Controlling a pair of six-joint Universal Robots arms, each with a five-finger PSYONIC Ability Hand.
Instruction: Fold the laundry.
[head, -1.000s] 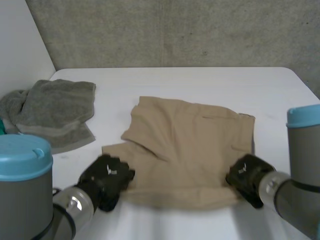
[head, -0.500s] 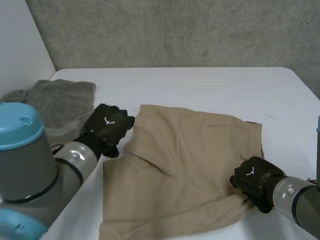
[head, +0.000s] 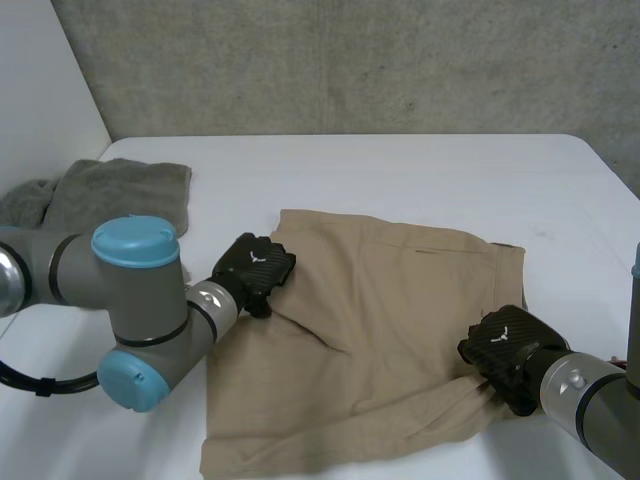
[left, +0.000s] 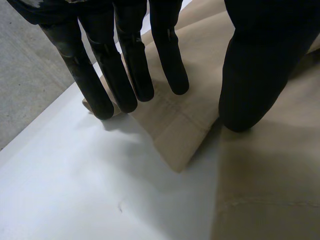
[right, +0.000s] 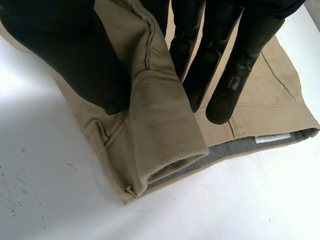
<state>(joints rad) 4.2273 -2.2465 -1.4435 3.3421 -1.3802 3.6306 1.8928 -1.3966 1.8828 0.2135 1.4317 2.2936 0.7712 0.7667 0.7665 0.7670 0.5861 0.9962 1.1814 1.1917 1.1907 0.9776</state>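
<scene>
The shorts (head: 380, 320) are spread on the tabletop (head: 400, 165) between the two hands. A raised fold of their edge is pinched between the right hand's (right: 65, 50) thumb and fingers, with grey lining seen just past the fingertips. The left hand (left: 260, 60) is released, its straight fingers and thumb laid on a folded corner. A towel (head: 110, 195) is seen beyond the left arm

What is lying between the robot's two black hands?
The tan shorts stretch from the left hand to the right hand, as the head view shows.
</scene>
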